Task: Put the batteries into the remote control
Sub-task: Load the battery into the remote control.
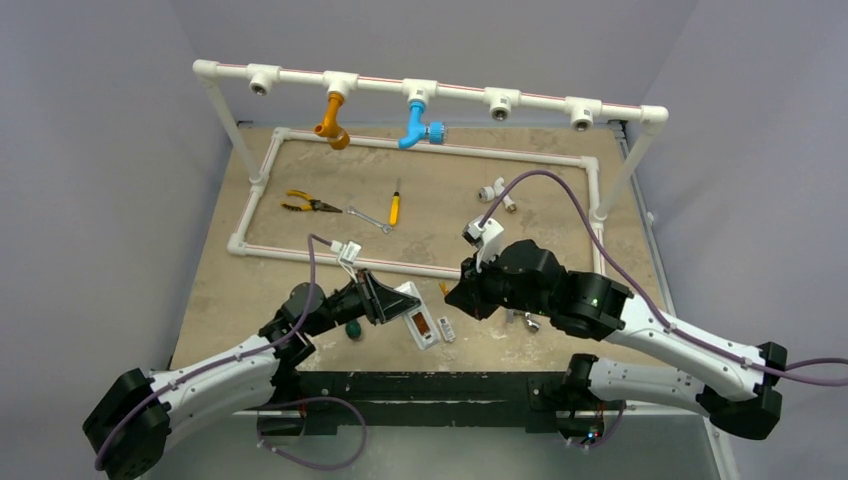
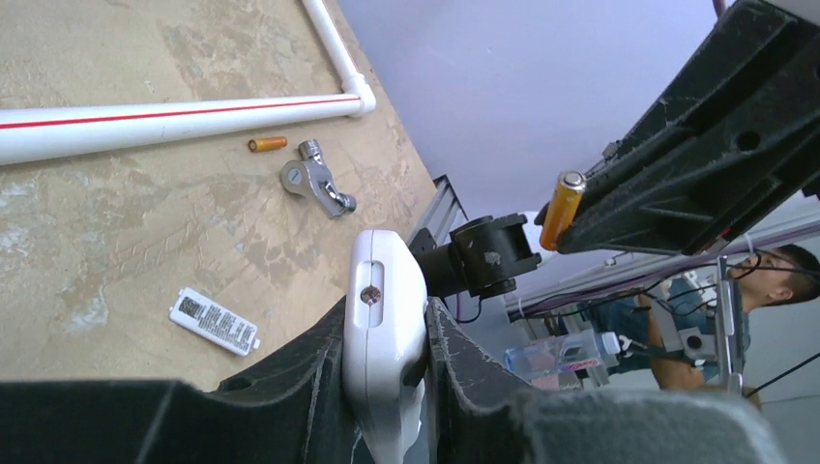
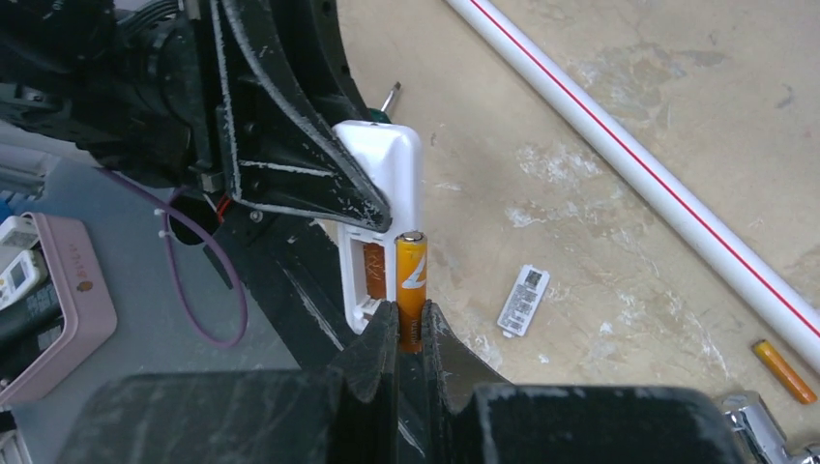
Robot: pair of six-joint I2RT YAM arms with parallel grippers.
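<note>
The white remote control point(image 2: 384, 319) is clamped edge-on in my left gripper point(image 2: 387, 307), which is shut on it. Its open battery bay point(image 3: 372, 275) faces the right arm, and it is still empty. My right gripper point(image 3: 409, 309) is shut on an orange battery point(image 3: 411, 275), held upright a little away from the bay's edge. From above, the two grippers point(image 1: 385, 300) point(image 1: 455, 292) meet over the table's near edge. Another battery point(image 2: 268, 144) lies loose on the table by the white pipe.
The remote's small white cover point(image 3: 523, 300) lies on the table below. A metal fitting point(image 2: 314, 182) sits near the loose battery. The white pipe frame point(image 1: 420, 268) runs behind the grippers, with pliers point(image 1: 305, 204), a wrench and a yellow-handled screwdriver point(image 1: 394, 208) inside it.
</note>
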